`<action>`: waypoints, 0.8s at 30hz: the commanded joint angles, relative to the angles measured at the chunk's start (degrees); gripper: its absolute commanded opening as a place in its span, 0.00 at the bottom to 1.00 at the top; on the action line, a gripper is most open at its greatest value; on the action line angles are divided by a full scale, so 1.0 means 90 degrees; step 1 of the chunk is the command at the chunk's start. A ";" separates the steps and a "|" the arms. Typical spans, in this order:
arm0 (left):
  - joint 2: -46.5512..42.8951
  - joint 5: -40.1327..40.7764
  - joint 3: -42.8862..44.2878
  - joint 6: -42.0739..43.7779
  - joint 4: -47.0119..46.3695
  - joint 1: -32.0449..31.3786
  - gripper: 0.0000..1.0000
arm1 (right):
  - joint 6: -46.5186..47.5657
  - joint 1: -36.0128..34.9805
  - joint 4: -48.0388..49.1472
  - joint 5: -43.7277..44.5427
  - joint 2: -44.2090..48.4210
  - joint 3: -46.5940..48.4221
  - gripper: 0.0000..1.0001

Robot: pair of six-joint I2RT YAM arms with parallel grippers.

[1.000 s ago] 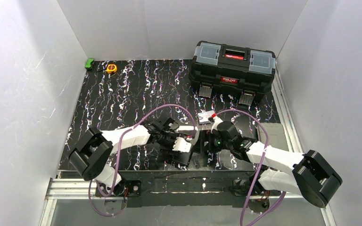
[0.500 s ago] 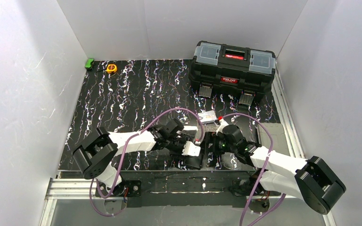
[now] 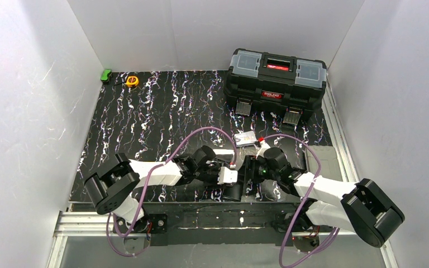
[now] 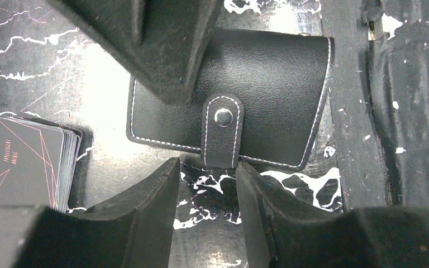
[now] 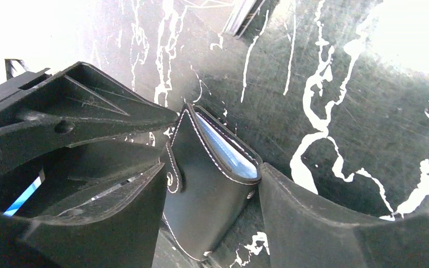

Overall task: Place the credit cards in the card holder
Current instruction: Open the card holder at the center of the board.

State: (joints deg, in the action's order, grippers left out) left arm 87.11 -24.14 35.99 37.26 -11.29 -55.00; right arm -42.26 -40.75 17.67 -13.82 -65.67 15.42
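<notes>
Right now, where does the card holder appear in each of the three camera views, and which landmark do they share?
Top external: the card holder is a dark shape low at centre.
Left wrist: centre, clasp tab facing the camera.
Right wrist: lower centre, between the right gripper fingers.
Shared landmark: the white-streaked black tabletop.

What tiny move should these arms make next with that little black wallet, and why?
Probably the left tool should ease forward and pinch the clasp tab to pull it open. The card holder lies snapped shut, the tab sits just past that tool's open jaws, and the right tool seems to hold the holder by its edges. The credit cards lie stacked beside it.
</notes>
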 commanded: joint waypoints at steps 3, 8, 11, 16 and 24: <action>0.0310 0.0729 -0.0387 -0.0087 -0.0311 -0.0041 0.39 | -0.0132 -0.0038 -0.0087 -0.0534 0.0673 -0.0226 0.61; 0.0238 0.0772 -0.0473 -0.0057 -0.0415 -0.0041 0.39 | -0.0078 0.0033 -0.0276 -0.0506 0.0928 -0.0278 0.42; 0.0176 0.0838 -0.0483 -0.0056 -0.0393 -0.0041 0.39 | -0.0049 0.0047 -0.0284 -0.0548 0.0789 -0.0258 0.32; -0.0195 0.1154 -0.0285 0.0057 0.0039 -0.0032 0.39 | 0.0157 0.0051 -0.0552 -0.0497 0.0715 -0.0069 0.18; -0.1319 0.0760 0.0387 -0.0295 0.1628 0.0066 0.50 | 0.0452 0.0050 -0.1201 -0.0242 0.1255 0.0292 0.01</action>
State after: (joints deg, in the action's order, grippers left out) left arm 80.55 -16.43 35.42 36.93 -5.17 -54.59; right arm -40.10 -39.92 10.00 -15.55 -57.30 14.46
